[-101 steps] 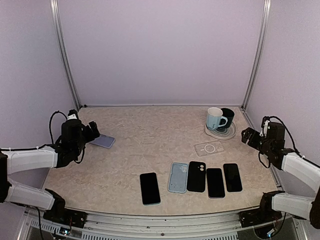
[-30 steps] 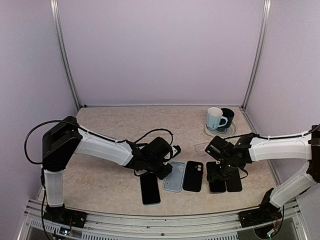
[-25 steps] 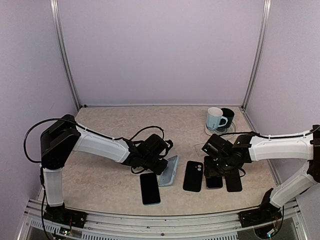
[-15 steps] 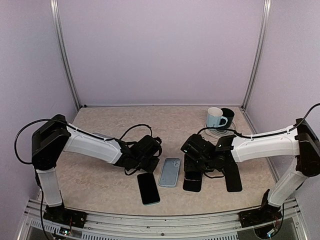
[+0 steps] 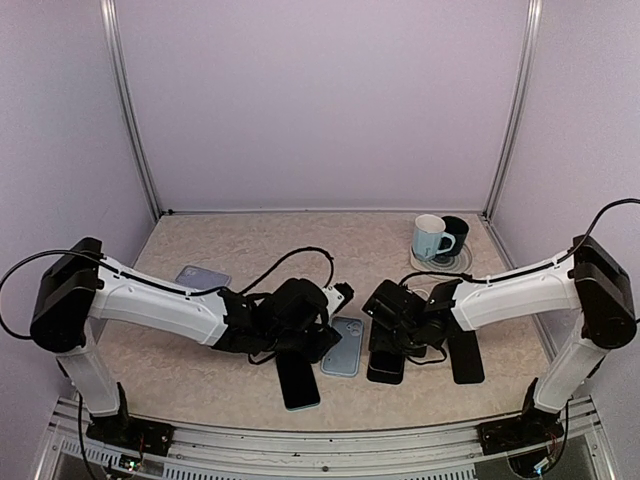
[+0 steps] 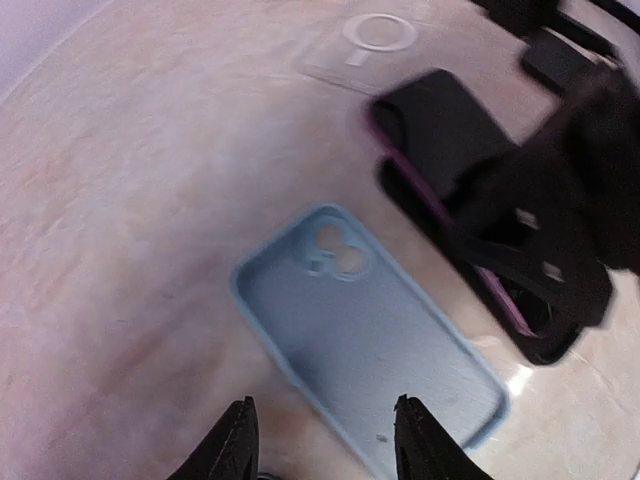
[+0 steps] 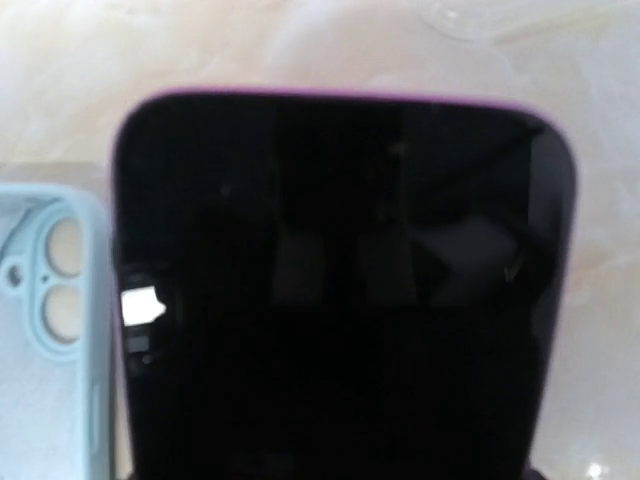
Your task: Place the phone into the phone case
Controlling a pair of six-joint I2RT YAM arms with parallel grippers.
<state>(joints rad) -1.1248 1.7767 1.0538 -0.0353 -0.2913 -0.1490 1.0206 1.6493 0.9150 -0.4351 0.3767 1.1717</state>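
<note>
A light blue phone case (image 5: 345,347) lies flat on the table, hollow side up, its camera holes at the far end (image 6: 335,258). My left gripper (image 6: 325,442) hovers open over its near end, with nothing between the fingers (image 6: 238,445). A black phone with a purple rim (image 7: 340,280) is clamped across its width in my right gripper (image 5: 393,322). It hangs tilted just right of the case, above a black case (image 5: 384,370). In the right wrist view the phone hides the fingers.
A black phone (image 5: 297,381) lies left of the blue case and another (image 5: 465,355) lies at the right. A clear case with a ring (image 6: 375,38) sits behind. Two mugs (image 5: 437,238) stand on a coaster at the back right. A lilac phone (image 5: 203,276) lies far left.
The blue case stood tipped on edge in the left gripper and now lies flat, released. My right gripper lifted the purple-rimmed phone and carried it left toward the case.
</note>
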